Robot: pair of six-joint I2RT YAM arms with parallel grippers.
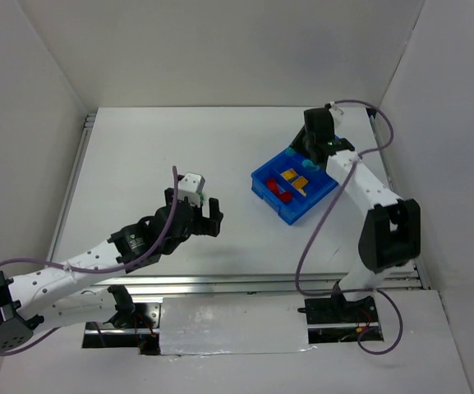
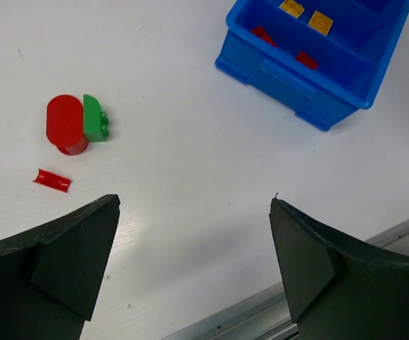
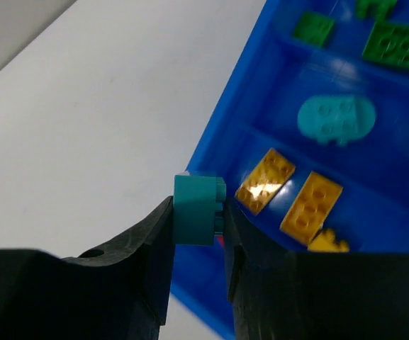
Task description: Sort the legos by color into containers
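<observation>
- We are working on a white table with bare room across its left and middle. Walls are closing it in on three sides, so we are planning short swings.
- The blue tray is sitting at the right, skewed to the table's edges.
- Our right jaws are clenching a teal brick just over the tray's rim, beside the yellow compartment. We are judging that it needs carrying one divider further, above the teal piece, and releasing low.
- Our left jaws are standing released and empty above bare table.
- A red cylinder, touching a green brick, and a red sliver are lying loose, well apart from the tray.
</observation>
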